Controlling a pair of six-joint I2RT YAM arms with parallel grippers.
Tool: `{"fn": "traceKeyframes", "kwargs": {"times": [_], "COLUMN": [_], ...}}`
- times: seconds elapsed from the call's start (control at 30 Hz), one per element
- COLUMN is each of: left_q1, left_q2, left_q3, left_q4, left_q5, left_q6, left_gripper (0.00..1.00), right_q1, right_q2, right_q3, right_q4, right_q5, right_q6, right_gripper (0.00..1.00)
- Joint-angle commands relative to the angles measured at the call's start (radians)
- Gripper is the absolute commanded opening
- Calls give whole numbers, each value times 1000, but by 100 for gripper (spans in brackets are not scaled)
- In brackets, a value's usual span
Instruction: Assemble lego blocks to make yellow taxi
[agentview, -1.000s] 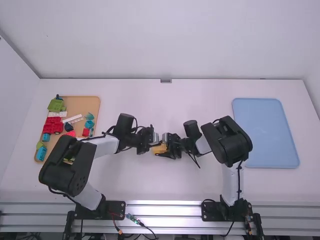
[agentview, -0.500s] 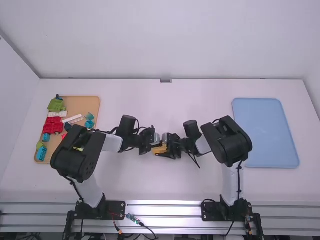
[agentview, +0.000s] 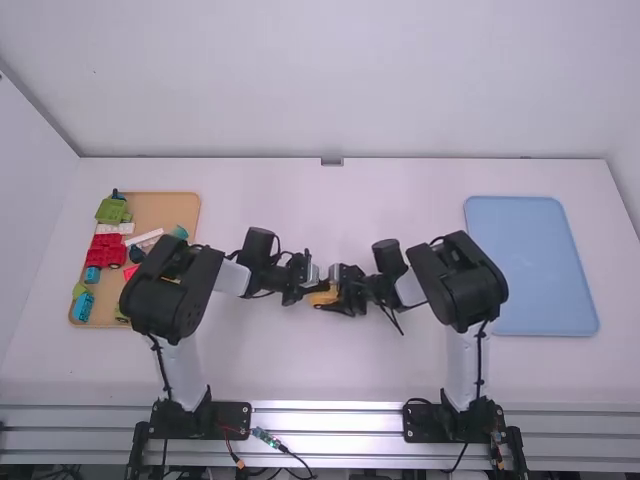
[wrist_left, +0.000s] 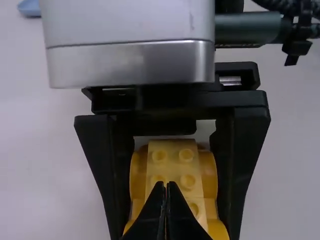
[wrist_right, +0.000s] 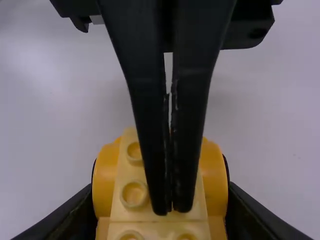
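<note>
Yellow taxi body, one; clamped side-to-side in right gripper
Left gripper, fingers together, over its studs (likeliest fault: an off-centre press tilting it loose)

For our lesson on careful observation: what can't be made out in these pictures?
Right wrist view: part of the yellow assembly's studded top, behind the left gripper's closed fingers.
Left wrist view: part of the yellow assembly, cut off by the bottom edge.
High view: part of the orange tray, behind the left arm; the yellow assembly's studs, too small.
</note>
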Motion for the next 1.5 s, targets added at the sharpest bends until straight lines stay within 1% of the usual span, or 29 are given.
{"fn": "traceKeyframes", "kwargs": {"times": [0.0, 0.07, 0.17, 0.3, 0.4, 0.43, 0.47, 0.5, 0.6, 0.63, 0.77, 0.93, 1.17, 1.33, 1.47], "left_q1": [-24, -14, 19, 108, 188, 188, 225, 245, 293, 313, 341, 328, 328, 328, 328], "left_q2": [119, 100, 2, -239, -427, -427, -510, -555, -636, -659, -668, -635, -611, -611, -611], "left_q3": [-72, -72, -73, -75, -72, -72, -70, -70, -71, -71, -71, -71, -71, -71, -71], "left_q4": [-44, -26, -29, -115, -216, -216, -274, -304, -366, -391, -425, -407, -391, -391, -393], "left_q5": [-257, -212, -116, -26, -46, -46, -98, -129, -177, -183, -178, -170, -127, -127, -127], "left_q6": [-27, -26, -26, -26, -26, -26, -26, -26, -26, -26, -26, -26, -26, -26, -26], "left_gripper": [2, 2, 2, 2, 2, 2, 2, 2, 2, 2, 2, 2, 2, 2, 2], "right_q1": [-7, -11, -11, -11, -11, -11, -9, -9, -9, -9, -10, -10, -9, -10, -10], "right_q2": [12, 12, 12, 12, 12, 12, 12, 12, 12, 12, 12, 12, 27, 86, 89], "right_q3": [16, 16, 16, 19, 33, 33, 42, 48, 71, 90, 144, 179, 179, 178, 180], "right_q4": [11, 10, 12, 14, 10, 10, 10, 9, -7, -34, -134, -218, -214, -121, -123], "right_q5": [-2, -3, -5, -5, -5, -5, -3, -1, 2, 10, 32, 32, 26, 20, -27], "right_q6": [10, 10, 10, 10, 11, 11, 11, 11, 10, 10, 4, -54, -80, -16, -27], "right_gripper": [45, 45, 45, 45, 46, 46, 46, 46, 46, 46, 46, 45, 44, 45, 51]}}
